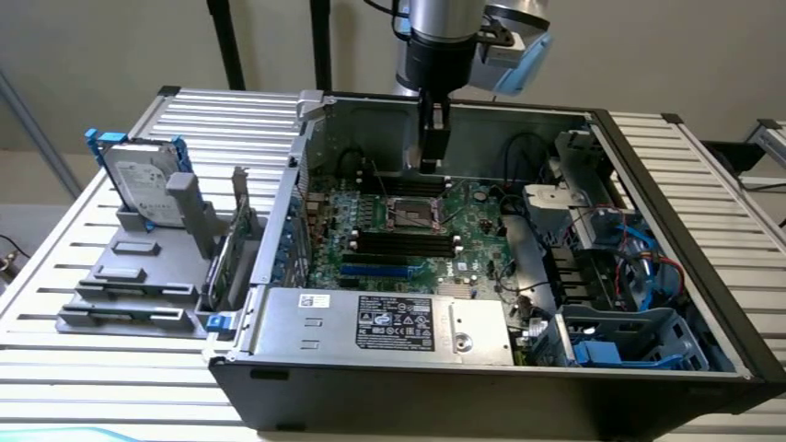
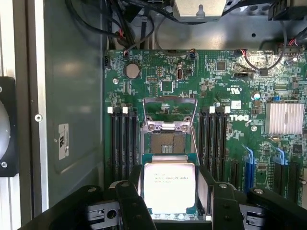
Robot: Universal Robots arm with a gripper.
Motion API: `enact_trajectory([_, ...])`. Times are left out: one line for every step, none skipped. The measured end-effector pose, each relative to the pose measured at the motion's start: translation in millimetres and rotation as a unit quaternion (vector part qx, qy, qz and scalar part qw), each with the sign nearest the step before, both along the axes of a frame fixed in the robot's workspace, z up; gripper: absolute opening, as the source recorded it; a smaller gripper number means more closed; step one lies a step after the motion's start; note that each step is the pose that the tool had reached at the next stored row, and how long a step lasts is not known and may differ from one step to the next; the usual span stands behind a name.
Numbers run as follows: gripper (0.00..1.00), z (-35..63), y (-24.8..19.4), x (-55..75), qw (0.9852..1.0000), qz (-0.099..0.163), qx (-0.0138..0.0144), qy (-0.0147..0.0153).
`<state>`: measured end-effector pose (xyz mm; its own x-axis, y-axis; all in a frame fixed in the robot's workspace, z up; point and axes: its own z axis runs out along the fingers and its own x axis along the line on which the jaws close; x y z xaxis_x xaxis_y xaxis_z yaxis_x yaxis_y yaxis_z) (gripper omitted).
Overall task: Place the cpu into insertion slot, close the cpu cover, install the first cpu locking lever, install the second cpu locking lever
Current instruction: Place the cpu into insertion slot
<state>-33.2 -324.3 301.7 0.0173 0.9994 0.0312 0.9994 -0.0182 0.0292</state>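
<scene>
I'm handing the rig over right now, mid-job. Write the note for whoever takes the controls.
Gripper: shut on the cpu, hanging over the motherboard.
Insertion slot: empty, contacts bare.
Cpu cover: open, tilted up at the slot's far side.
Done: cpu in hand above the board.
Left: seating the cpu, closing the cover, both locking levers.

one cpu, one insertion slot, one cpu cover
</scene>
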Motion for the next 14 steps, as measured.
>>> enact_trajectory([0.55, -1.8, 0.2, 0.0, 1.0, 0.0, 0.0, 0.0])
enact_trajectory([0.55, -3.5, 0.3, 0.0, 1.0, 0.0, 0.0, 0.0])
enact_trajectory([0.55, -5.4, 0.5, 0.0, 1.0, 0.0, 0.0001, 0.0])
enact_trajectory([0.55, -7.2, 0.6, 0.0, 1.0, 0.001, 0.0001, 0.0])
enact_trajectory([0.55, -9.1, 0.7, 0.0, 1.0, 0.002, 0.0, 0.0])
enact_trajectory([0.55, -10.9, 0.7, 0.0, 1.0, 0.002, 0.0, 0.0])
enact_trajectory([0.55, -12.7, 0.7, 0.0, 1.0, 0.002, 0.0, 0.0])
enact_trajectory([0.55, -14.5, 0.7, 0.0, 1.0, 0.002, 0.0, 0.0])
enact_trajectory([0.55, -16.3, 0.7, 0.0, 1.0, 0.003, 0.0, 0.0])
enact_trajectory([0.55, -18.2, 0.7, 0.0, 1.0, 0.003, 0.0, 0.0])
enact_trajectory([0.55, -20.0, 0.7, 0.0, 1.0, 0.003, 0.0, 0.0])
enact_trajectory([0.55, -21.9, 0.7, 0.0, 1.0, 0.004, 0.0001, 0.0])
enact_trajectory([0.55, -23.6, 0.7, 0.0, 1.0, 0.004, 0.0001, 0.0])
enact_trajectory([0.55, -25.5, 0.7, 0.0, 1.0, 0.004, 0.0, 0.0])
